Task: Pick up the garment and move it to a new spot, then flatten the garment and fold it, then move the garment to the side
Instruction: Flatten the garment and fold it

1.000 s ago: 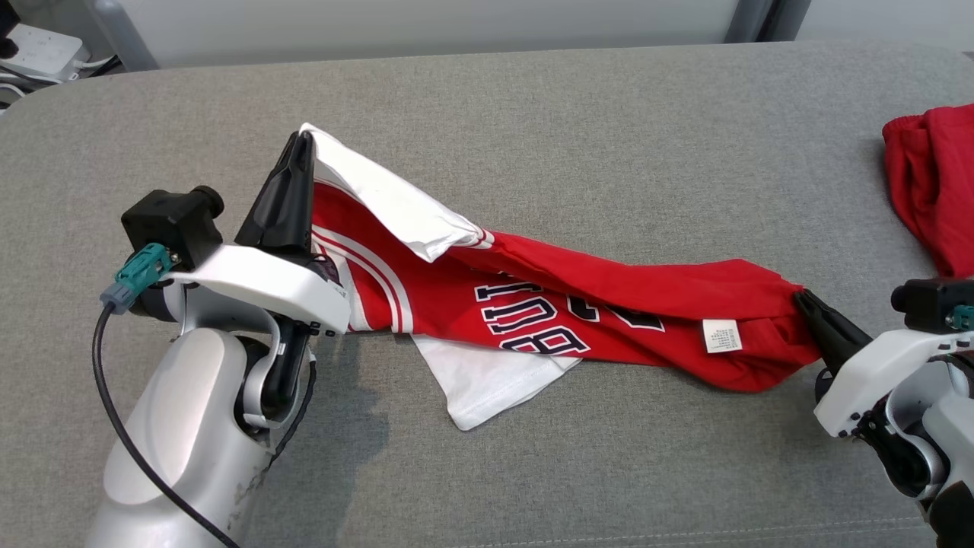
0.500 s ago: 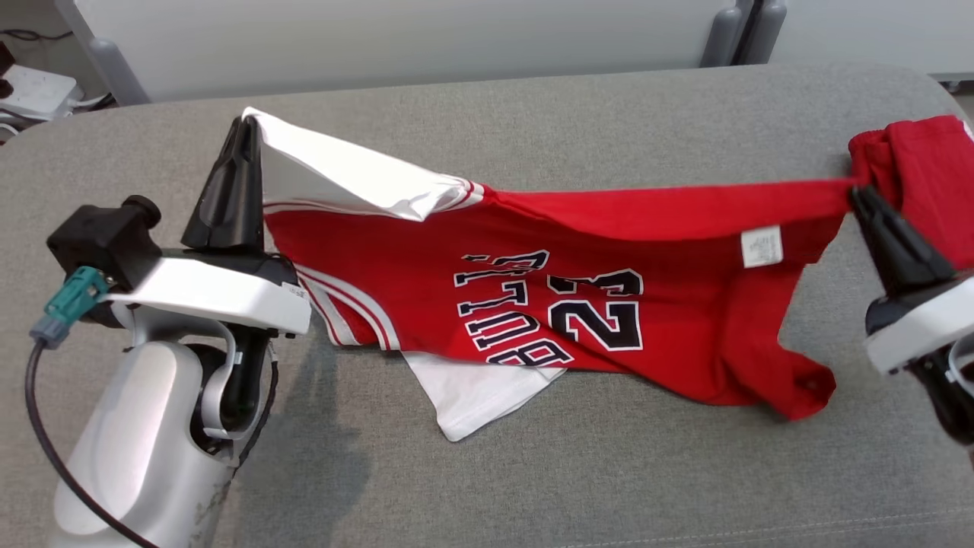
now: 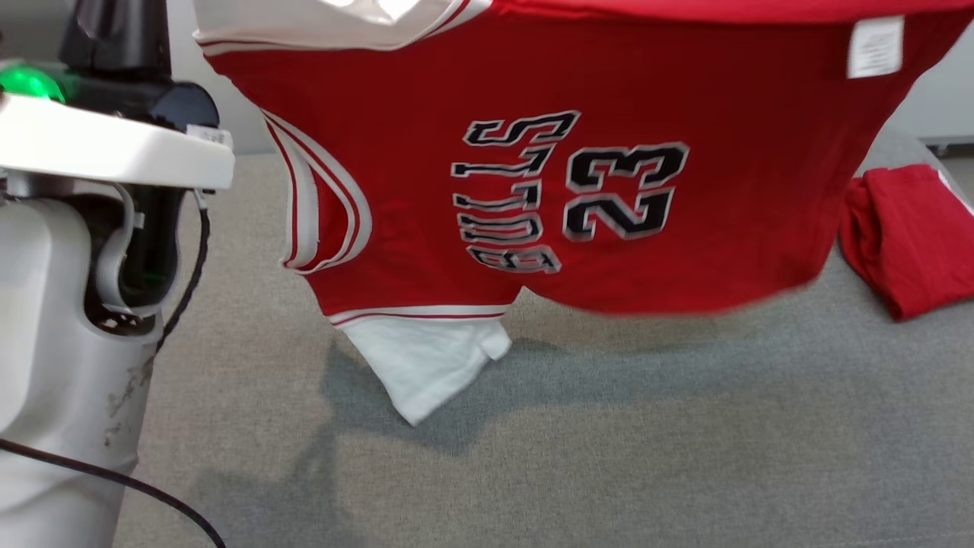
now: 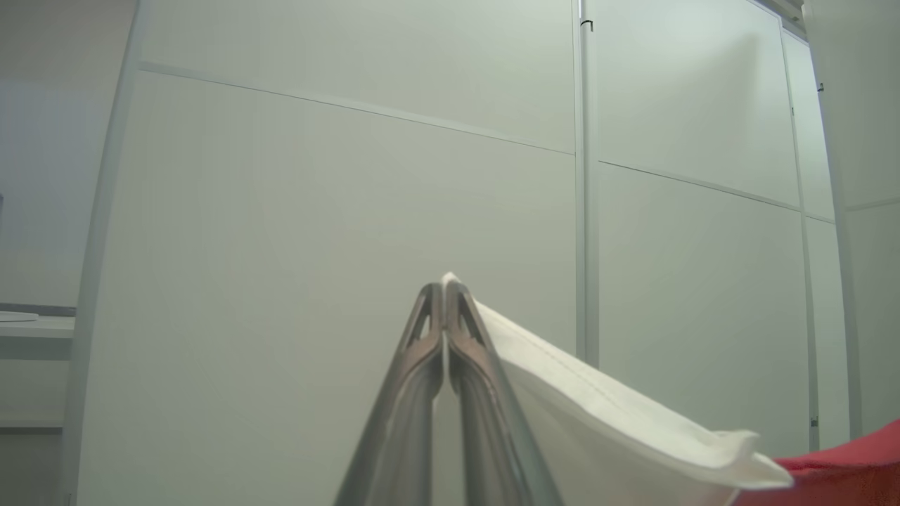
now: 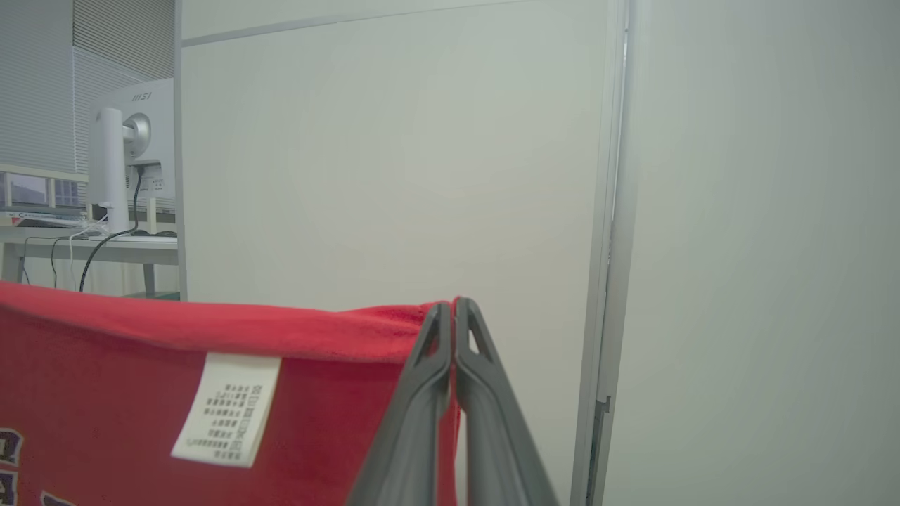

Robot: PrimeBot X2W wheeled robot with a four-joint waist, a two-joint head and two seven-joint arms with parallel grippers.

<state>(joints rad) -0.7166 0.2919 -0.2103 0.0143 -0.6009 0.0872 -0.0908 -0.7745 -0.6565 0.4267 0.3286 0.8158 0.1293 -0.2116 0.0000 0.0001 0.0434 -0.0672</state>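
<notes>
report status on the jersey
Left gripper shut on jersey, white corner; right gripper shut on red corner. Jersey hangs spread between. Red cloth lies at right.

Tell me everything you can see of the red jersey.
The red jersey is soft-looking cloth with white sleeves, striped trim, dark lettering, the number 23 and a white tag near its top edge. It hangs spread between the left claw, shut on a white sleeve corner, and the right claw, shut on the red edge, above the grey cushion.
</notes>
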